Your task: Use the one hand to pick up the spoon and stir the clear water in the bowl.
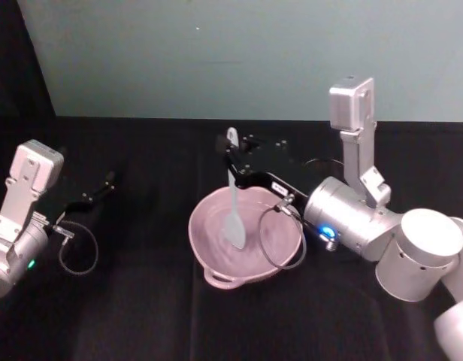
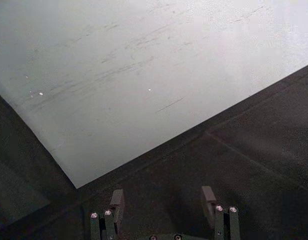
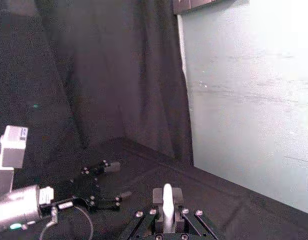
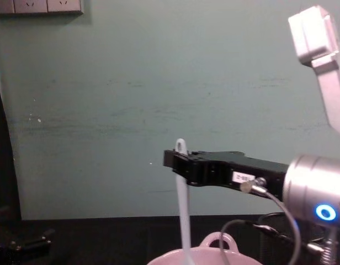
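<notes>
Right gripper on spoon in bowl

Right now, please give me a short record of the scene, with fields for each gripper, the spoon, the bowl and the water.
right gripper: shut on the spoon, near the top of its handle, above the bowl
spoon: upright, head down inside the bowl
bowl: on the black table, in front of the robot
water: cannot tell
left gripper: open, holds nothing, parked at the left, apart from the bowl
</notes>
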You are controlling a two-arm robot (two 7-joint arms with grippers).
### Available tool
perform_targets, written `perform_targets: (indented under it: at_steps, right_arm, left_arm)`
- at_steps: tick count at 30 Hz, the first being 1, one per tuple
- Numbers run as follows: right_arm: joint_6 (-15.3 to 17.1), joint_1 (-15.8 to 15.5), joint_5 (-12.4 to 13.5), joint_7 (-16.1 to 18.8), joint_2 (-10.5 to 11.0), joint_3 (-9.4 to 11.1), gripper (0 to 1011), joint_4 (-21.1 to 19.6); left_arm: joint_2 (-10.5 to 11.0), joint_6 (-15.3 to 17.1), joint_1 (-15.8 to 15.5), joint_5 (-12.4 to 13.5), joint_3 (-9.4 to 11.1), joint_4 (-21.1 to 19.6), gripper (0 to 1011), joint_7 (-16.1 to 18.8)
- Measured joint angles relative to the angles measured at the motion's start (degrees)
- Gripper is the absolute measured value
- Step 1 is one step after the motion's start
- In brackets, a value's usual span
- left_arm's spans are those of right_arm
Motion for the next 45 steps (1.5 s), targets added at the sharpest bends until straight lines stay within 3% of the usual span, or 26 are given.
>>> perform_targets:
  at_steps: [11, 20, 28, 37, 45]
  right_arm:
    - [-1.6, 5.3, 0.1, 1.4, -3.2, -1.4, 116, 7.6]
    - [-2.1, 6.7, -0.4, 0.6, -2.3, 0.4, 116, 10.3]
    - [-2.0, 2.7, -0.4, -1.4, 0.3, 3.1, 116, 5.1]
    - [-1.8, -1.9, 0.0, -2.6, 1.7, 4.6, 116, -2.6]
    - [-1.7, -2.9, 0.0, -2.8, 2.5, 5.4, 116, -8.3]
  left_arm:
    - [0.0, 0.0, 0.0, 0.0, 0.0, 0.0, 1011, 0.0]
    - [0.0, 0.0, 0.0, 0.0, 0.0, 0.0, 1011, 0.0]
    - [0.0, 0.0, 0.0, 0.0, 0.0, 0.0, 1011, 0.0]
    - [0.0, 0.0, 0.0, 0.0, 0.0, 0.0, 1011, 0.0]
    - [0.0, 0.0, 0.0, 0.0, 0.0, 0.0, 1011, 0.0]
